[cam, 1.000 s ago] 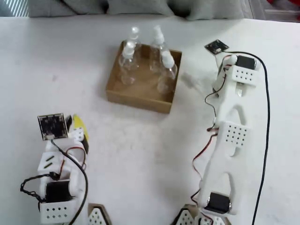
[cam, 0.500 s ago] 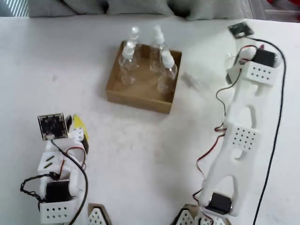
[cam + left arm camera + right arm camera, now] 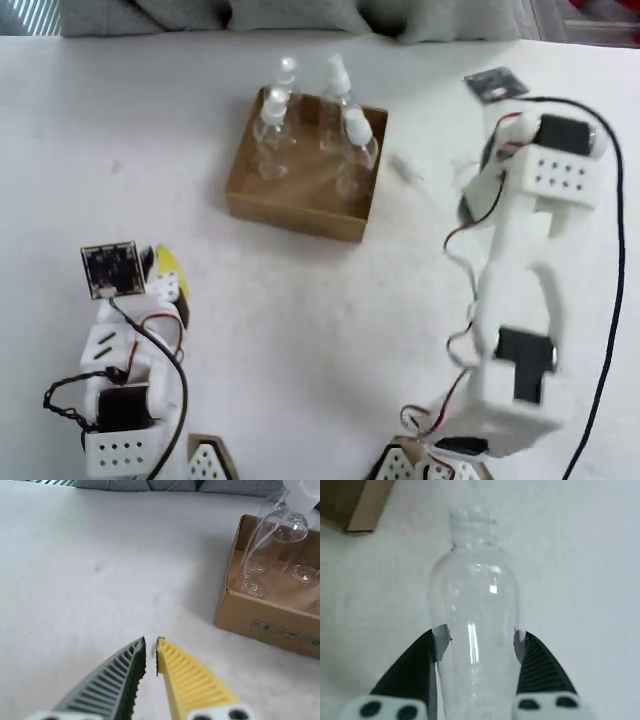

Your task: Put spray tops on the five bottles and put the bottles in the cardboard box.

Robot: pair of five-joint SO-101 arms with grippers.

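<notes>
Holding four spray-topped bottles [image 3: 274,135], cardboard box [image 3: 295,212]

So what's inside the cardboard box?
Four clear plastic bottles with white spray tops stand inside the brown cardboard box; its near inner wall is hidden.

Left arm [image 3: 125,380]: folded back close to its base at the near left of the desk [image 3: 300,330], with the left tool [image 3: 151,647] pointing forward, its grey and yellow fingers [image 3: 190,685] closed almost tip to tip. Right arm [image 3: 525,290]: stretched forward along the right side, with the right tool [image 3: 477,637] clamped by both black fingers [image 3: 420,665] on the sides of a clear bottle [image 3: 475,580].
</notes>
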